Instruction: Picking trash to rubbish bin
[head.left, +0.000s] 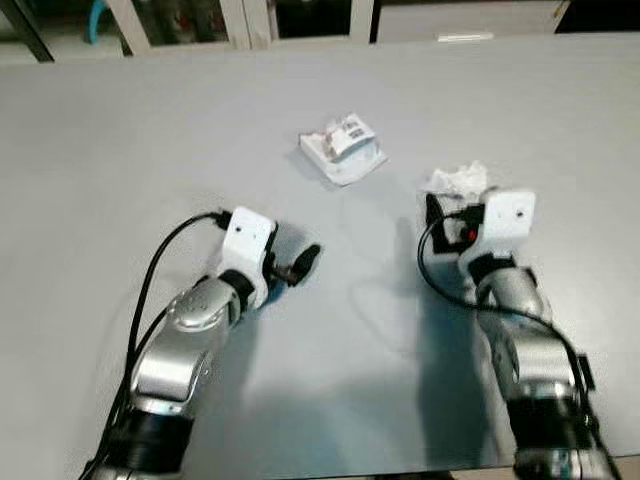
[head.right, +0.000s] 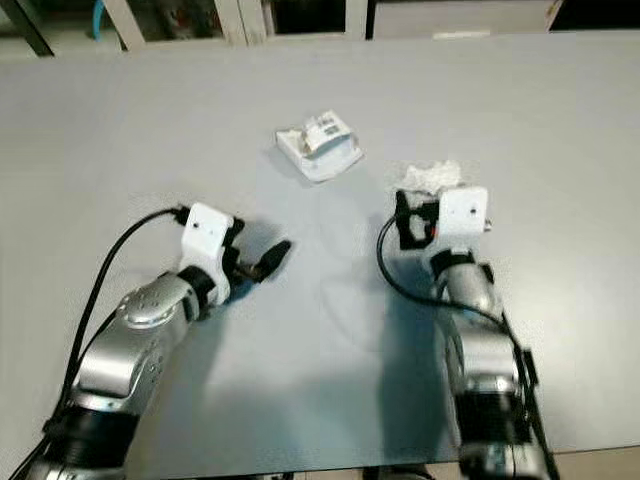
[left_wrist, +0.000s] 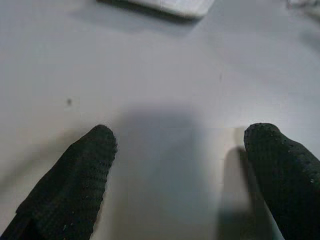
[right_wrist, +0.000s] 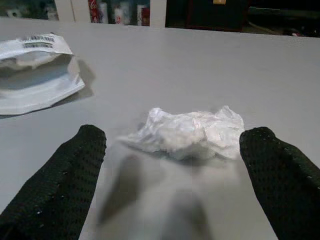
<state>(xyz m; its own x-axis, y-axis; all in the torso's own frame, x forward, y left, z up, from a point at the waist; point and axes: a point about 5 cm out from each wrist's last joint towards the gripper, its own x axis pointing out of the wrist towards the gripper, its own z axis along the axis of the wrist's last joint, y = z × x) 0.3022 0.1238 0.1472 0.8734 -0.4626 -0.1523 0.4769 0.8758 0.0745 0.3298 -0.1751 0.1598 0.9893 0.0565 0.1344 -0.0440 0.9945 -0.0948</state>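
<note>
Both grippers stand spread and empty. Right gripper faces the crumpled wrapper on the table; left gripper hovers. White packet lies beyond. Nothing is picked up yet.

We seem to be in an office or lab-like room. A broad, plain grey table spreads before us. Past its far edge, at twelve o'clock, stands white-framed shelving holding what look like bottles or cans, beside dark cabinets.
</note>
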